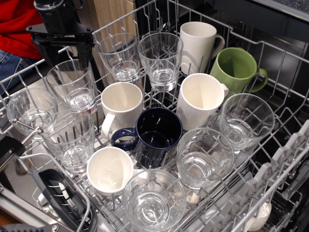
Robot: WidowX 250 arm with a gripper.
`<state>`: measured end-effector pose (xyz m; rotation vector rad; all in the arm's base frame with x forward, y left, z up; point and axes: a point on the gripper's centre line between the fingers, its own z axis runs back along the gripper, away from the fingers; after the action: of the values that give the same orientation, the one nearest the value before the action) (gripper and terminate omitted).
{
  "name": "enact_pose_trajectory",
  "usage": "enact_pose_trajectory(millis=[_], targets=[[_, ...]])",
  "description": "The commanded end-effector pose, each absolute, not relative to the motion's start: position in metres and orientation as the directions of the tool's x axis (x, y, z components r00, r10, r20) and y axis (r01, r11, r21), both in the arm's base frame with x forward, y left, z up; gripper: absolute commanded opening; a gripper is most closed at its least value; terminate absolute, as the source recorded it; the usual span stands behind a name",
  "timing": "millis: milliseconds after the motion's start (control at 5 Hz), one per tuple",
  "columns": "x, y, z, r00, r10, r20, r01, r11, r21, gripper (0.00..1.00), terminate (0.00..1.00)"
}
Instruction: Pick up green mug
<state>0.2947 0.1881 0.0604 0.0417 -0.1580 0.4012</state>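
Observation:
The green mug [235, 69] stands tilted in the back right of the wire dish rack [270, 159], its opening facing me and its looped handle pointing right. A white mug [197, 42] is just to its left and another white mug [200, 99] is in front of it. My black gripper [67, 57] hangs at the far left of the rack, above a clear glass [73, 86]. Its jaws are open and hold nothing. It is well to the left of the green mug, with several glasses between.
A dark navy mug [157, 135] sits mid-rack, with white mugs [120, 104] [110, 169] beside it. Clear glasses [161, 58] [246, 118] [203, 157] [153, 200] fill the rest. A person in red [17, 24] stands at the top left.

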Motion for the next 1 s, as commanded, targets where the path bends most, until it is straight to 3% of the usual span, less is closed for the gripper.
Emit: enact_pose_trajectory(millis=[0,400,600,800], targets=[[0.295,0.188,0.06,0.908,0.386,0.161,-0.392,0.92,0.009,1.0,0.0],[0.331,0.148,0.079,0.826,0.52,0.219,-0.519,0.852,-0.068,1.0,0.0],[0.354,0.127,0.084,0.738,0.604,0.301,-0.591,0.794,-0.142,1.0,0.0],[0.377,0.104,0.093,0.683,0.669,0.294,-0.653,0.739,-0.166,1.0,0.0]])
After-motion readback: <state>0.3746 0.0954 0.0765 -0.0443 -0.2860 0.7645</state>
